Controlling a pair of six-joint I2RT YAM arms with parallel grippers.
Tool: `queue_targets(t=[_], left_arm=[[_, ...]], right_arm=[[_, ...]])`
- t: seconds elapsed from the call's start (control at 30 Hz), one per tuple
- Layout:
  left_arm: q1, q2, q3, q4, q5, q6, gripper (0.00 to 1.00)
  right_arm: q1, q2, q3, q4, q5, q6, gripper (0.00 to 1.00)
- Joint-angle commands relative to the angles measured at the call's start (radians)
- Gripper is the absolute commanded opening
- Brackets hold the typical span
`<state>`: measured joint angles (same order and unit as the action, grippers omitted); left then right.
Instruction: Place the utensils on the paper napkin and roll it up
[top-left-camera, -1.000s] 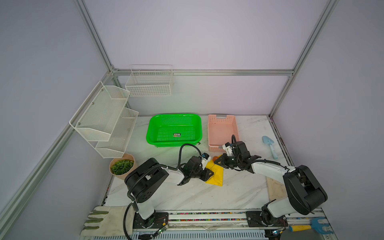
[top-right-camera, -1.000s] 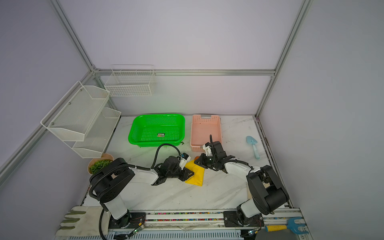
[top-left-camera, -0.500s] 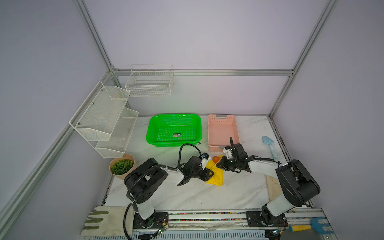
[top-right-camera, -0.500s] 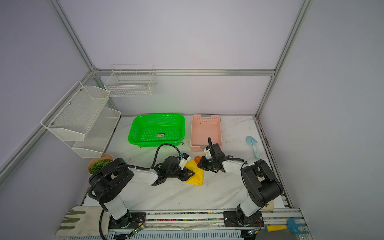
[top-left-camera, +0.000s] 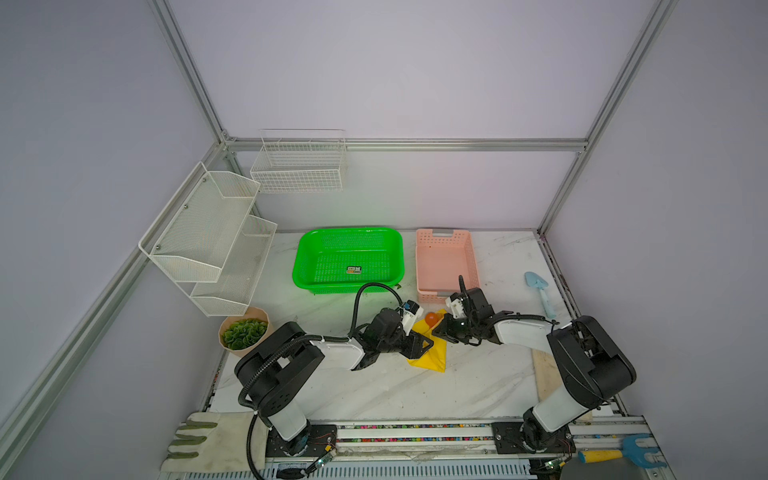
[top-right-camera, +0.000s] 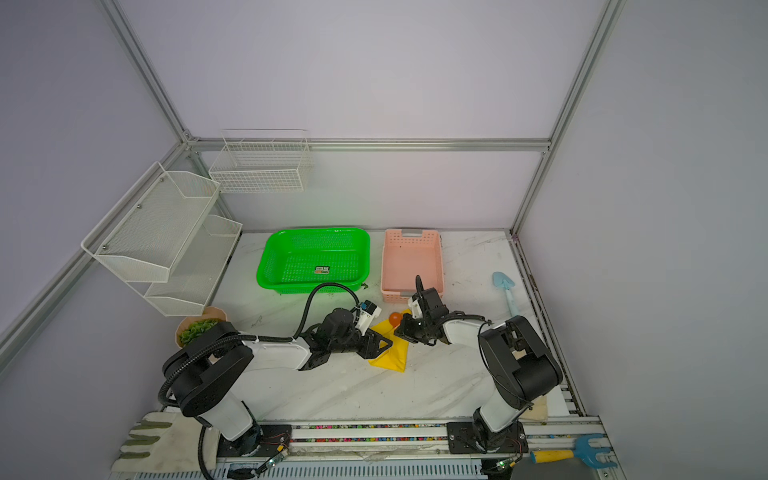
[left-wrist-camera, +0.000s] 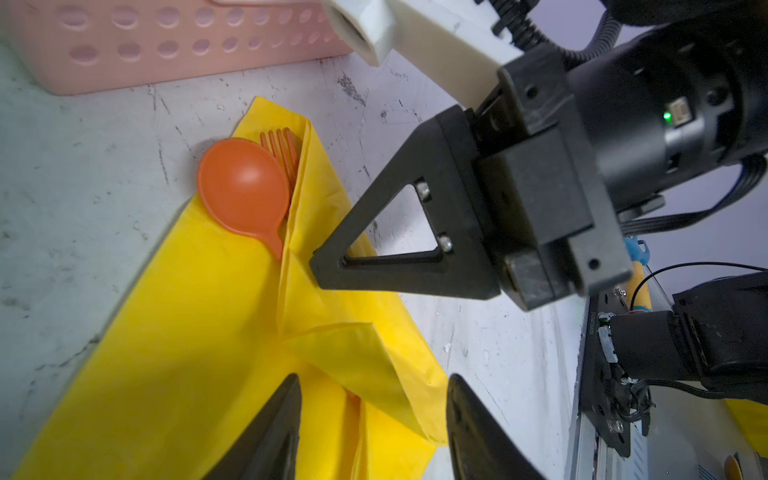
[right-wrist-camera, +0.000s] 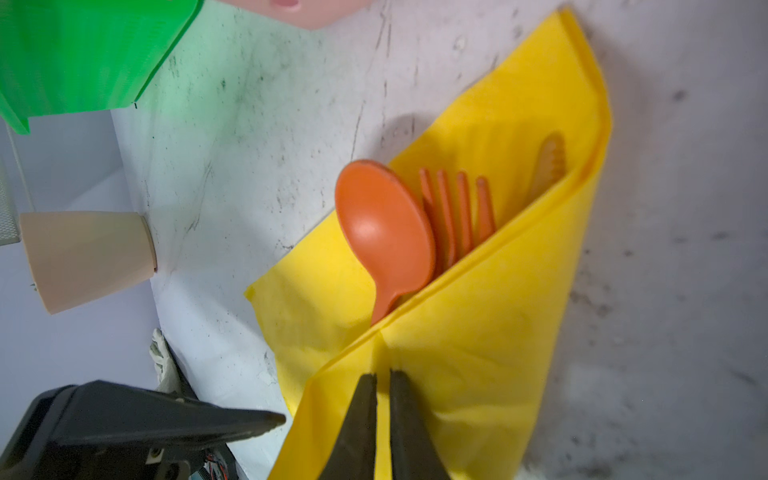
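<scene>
The yellow paper napkin (top-left-camera: 430, 358) (top-right-camera: 395, 354) lies folded over the utensils in front of the pink basket. An orange spoon (right-wrist-camera: 382, 224) (left-wrist-camera: 243, 187), a fork (right-wrist-camera: 453, 208) and a knife tip (right-wrist-camera: 550, 162) stick out of the fold; in both top views only the spoon bowl (top-left-camera: 431, 319) shows. My right gripper (right-wrist-camera: 383, 376) (top-left-camera: 438, 331) is shut on the napkin's folded-over edge. My left gripper (left-wrist-camera: 374, 382) (top-left-camera: 424, 345) is open, its fingers straddling the napkin's loose folds at the near end without pinching them.
A pink basket (top-left-camera: 444, 262) stands just behind the napkin and a green basket (top-left-camera: 349, 257) to its left. A plant pot (top-left-camera: 245, 334) sits left, with a white wire shelf (top-left-camera: 208, 241) above it. A light-blue trowel (top-left-camera: 538, 291) lies right. Gloves (top-left-camera: 199, 440) and a rake (top-left-camera: 619, 453) lie at the front rail.
My left gripper's jaws have spread apart and released the napkin. My right gripper has lowered with the napkin's edge and closed slightly further.
</scene>
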<state>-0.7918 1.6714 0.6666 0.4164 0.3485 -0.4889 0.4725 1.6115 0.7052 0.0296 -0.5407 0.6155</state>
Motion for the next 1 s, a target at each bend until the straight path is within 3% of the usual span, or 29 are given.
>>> queue_targets(t=[0.0,0.23,0.57,0.67,0.87,0.97], left_arm=[[0.008,0.025,0.094,-0.008,-0.003,-0.017,0.56],[0.007,0.065,0.121,-0.035,-0.021,-0.025,0.50],[0.002,0.069,0.131,-0.132,-0.092,0.003,0.25],[-0.004,0.071,0.138,-0.150,-0.107,0.009,0.22],[-0.009,0.078,0.139,-0.156,-0.118,0.007,0.20],[-0.012,0.083,0.135,-0.155,-0.124,0.006,0.20]], right_arm=[[0.007,-0.006,0.001,0.003,-0.003,-0.004,0.13],[0.009,-0.030,0.005,-0.010,-0.001,-0.004,0.14],[0.012,-0.047,0.027,-0.037,0.013,-0.005,0.16],[0.022,-0.061,0.057,-0.089,0.063,-0.010,0.27],[0.080,-0.109,0.165,-0.286,0.291,-0.020,0.49],[0.118,-0.082,0.224,-0.367,0.376,-0.021,0.53]])
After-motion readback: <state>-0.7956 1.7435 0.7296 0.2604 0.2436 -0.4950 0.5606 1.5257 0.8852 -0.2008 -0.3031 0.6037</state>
